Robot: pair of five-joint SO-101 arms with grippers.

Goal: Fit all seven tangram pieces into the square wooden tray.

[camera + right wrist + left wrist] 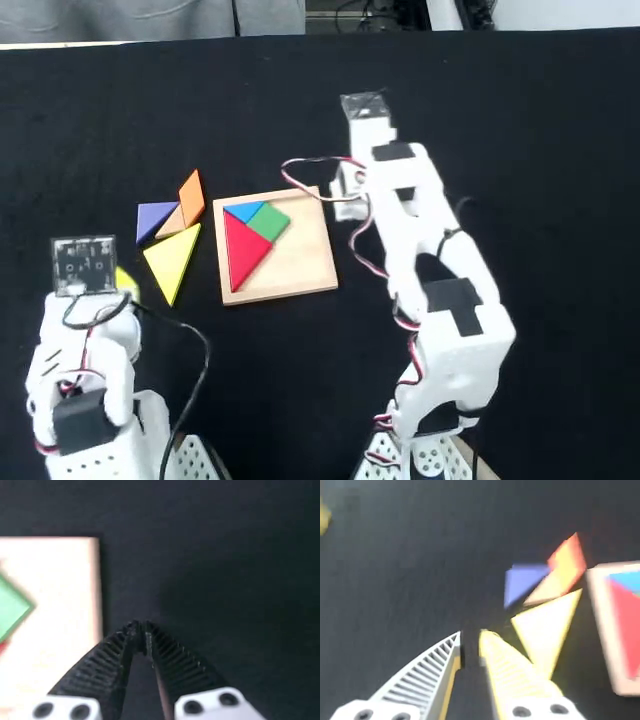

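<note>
**While three pieces are lying in the tray (300, 262), four are lying outside**

The red triangle (243, 252), blue triangle (240, 212) and green piece (270, 222) are sitting inside the tray. The yellow triangle (172, 260), purple triangle (153, 218), tan triangle (173, 223) and orange piece (192, 196) are clustering on the black cloth (520, 150) just beside it. The left gripper (470, 636), jaws slightly apart and empty, is hovering near the yellow triangle. The right gripper (141, 626), jaws pressed together, is hanging beside the tray's edge.

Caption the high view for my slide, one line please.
Wooden tray holding a red piece, blue piece and green piece, with the yellow triangle and others waiting beside it on the table.
</note>
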